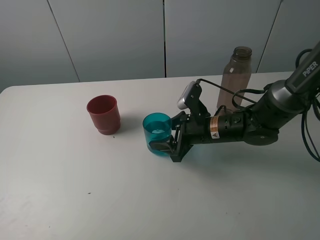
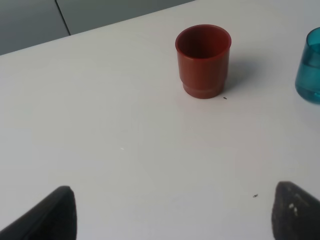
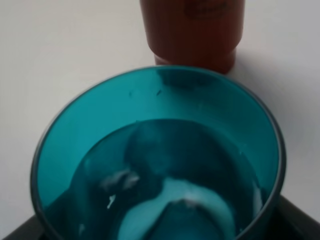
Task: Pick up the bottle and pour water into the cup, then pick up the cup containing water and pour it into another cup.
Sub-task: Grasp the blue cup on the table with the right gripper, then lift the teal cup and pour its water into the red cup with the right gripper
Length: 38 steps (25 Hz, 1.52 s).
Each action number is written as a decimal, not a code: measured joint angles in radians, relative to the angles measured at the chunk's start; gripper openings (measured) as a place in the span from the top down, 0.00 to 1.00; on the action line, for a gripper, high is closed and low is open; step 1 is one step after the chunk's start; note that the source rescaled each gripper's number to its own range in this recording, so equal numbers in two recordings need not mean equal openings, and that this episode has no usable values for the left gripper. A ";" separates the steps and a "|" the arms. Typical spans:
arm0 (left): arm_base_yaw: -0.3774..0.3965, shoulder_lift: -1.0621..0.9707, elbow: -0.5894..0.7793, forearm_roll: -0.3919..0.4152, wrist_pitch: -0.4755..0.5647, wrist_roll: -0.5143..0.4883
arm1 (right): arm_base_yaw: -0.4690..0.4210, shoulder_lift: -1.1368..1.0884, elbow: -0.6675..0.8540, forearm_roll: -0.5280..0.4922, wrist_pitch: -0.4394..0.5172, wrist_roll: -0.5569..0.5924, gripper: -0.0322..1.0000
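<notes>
Right gripper (image 1: 167, 134) lies low and level over the table (image 1: 75, 200). Its jaws are drawn in on either side of the teal cup (image 1: 155, 131), low on the wall. We read this as a grip on the cup, which stands on the table, not yet lifted. The low side hold makes sense to us: it leaves the rim free for pouring and keeps the fingers out of the water (image 3: 190, 150), which the right wrist view shows in the lower part of the cup.

Red cup (image 1: 104, 114) stands upright ahead of the hand, beyond the teal cup, near it but apart. We judge that a lift, a short carry forward and a wrist roll would bring the rim over it.

Bottle (image 1: 236, 80) stands upright behind the hand, beside the forearm and off that route. With water in the teal cup, we take the first pour as done.

Left gripper (image 2: 172, 215): fingers wide apart, nothing between them, red cup well ahead. We judge it parked.

Risk noted: the tapered plastic wall may slip, and a quick lift may slosh the water.
</notes>
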 joint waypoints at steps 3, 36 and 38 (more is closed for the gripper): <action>0.000 0.000 0.000 0.000 0.000 0.000 | 0.000 0.000 -0.002 0.000 0.007 -0.014 0.80; 0.000 0.000 0.000 0.000 0.000 0.000 | 0.054 -0.209 -0.017 0.028 0.226 0.167 0.81; 0.000 0.000 0.000 0.000 0.000 0.000 | 0.071 -0.209 -0.039 0.031 0.255 0.194 0.81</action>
